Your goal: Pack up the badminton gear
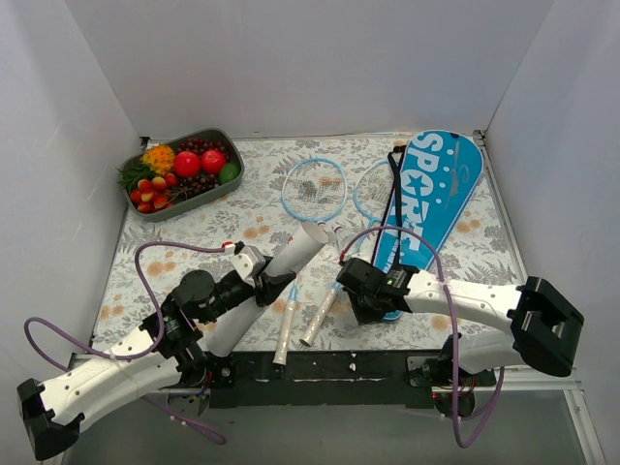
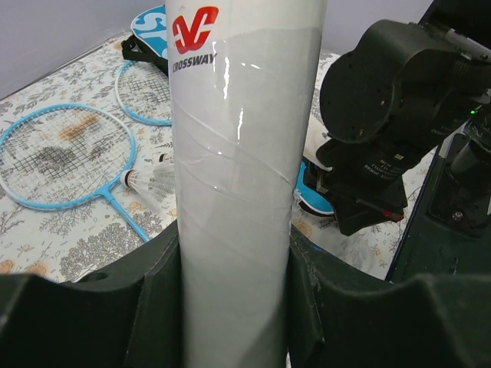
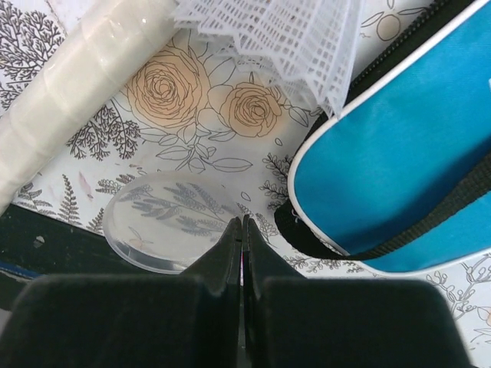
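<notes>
Left pincer [image 1: 260, 276] gripped the white shuttlecock tube [image 1: 295, 254] around its middle and held it tilted near the near edge of the tabletop [image 1: 242, 218], left of centre. From above, the right pincer [image 1: 351, 283] hung low beside the narrow end of the blue bag [image 1: 436, 189], which ran from the far right corner toward the near edge. Both rackets [image 1: 315, 189] lay mid-tabletop with their handles pointing at the near edge. A fruit tray [image 1: 184, 176] sat in the far left corner.

The left wrist view showed the tube [image 2: 242, 192] clamped between partly spread jaws. A loose shuttlecock [image 2: 149, 182] lay beyond it, and the right arm [image 2: 391, 107] was close on the right.

The right wrist view showed that pincer [image 3: 242, 230] fully closed and apparently empty, its tips at the rim of a clear round lid [image 3: 161, 218] lying flat, just beside the bag [image 3: 399, 146].

The glossy tube looked likely to slide in such a grip. Swinging it could strike the neighbouring arm. Closed tips might only skid the thin lid away.
</notes>
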Tool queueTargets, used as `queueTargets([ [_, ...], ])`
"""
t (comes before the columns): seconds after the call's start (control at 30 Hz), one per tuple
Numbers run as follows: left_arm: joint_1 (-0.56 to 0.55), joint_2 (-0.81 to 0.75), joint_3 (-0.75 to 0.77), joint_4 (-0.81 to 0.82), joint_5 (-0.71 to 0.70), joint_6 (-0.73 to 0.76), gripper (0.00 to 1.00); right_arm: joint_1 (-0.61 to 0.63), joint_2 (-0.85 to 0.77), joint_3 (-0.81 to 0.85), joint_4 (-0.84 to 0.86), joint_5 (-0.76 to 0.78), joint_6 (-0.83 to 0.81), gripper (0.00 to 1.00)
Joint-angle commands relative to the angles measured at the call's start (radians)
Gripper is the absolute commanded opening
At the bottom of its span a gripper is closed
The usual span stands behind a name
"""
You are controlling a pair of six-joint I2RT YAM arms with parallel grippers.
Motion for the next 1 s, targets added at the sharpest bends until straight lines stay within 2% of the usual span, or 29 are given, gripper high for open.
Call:
queueTargets([
  [0.0, 0.003, 0.0, -0.003, 0.041, -0.014, 0.003, 0.0, 0.017, 0.048, 0.008, 0.048, 0.045, 0.044, 0.01],
  [0.1, 0.001, -0.002, -0.003, 0.041, -0.011, 0.003, 0.0, 0.023, 0.063, 0.02, 0.046, 0.051, 0.046, 0.09],
  [0.13, 0.003, -0.002, -0.006, 0.039, -0.01, 0.005, 0.0, 0.024, 0.065, 0.026, 0.045, 0.054, 0.046, 0.19],
  [0.23, 0.001, -0.003, -0.007, 0.038, -0.008, 0.008, 0.0, 0.035, 0.063, 0.06, 0.016, 0.056, 0.043, 0.35],
  [0.37, 0.003, -0.006, -0.006, 0.039, -0.006, 0.014, 0.0, 0.058, 0.034, 0.106, -0.024, 0.073, 0.035, 0.41],
  [0.5, 0.003, -0.008, -0.006, 0.039, 0.0, 0.014, 0.0, 0.081, -0.039, 0.131, -0.038, 0.071, -0.026, 0.44],
  [0.73, 0.003, -0.031, -0.006, 0.038, -0.008, 0.015, 0.0, 0.106, -0.155, 0.095, -0.039, 0.077, -0.239, 0.5],
  [0.97, 0.001, -0.06, -0.009, 0.042, -0.016, 0.012, 0.0, 0.207, -0.227, 0.048, 0.008, 0.309, -0.379, 0.58],
])
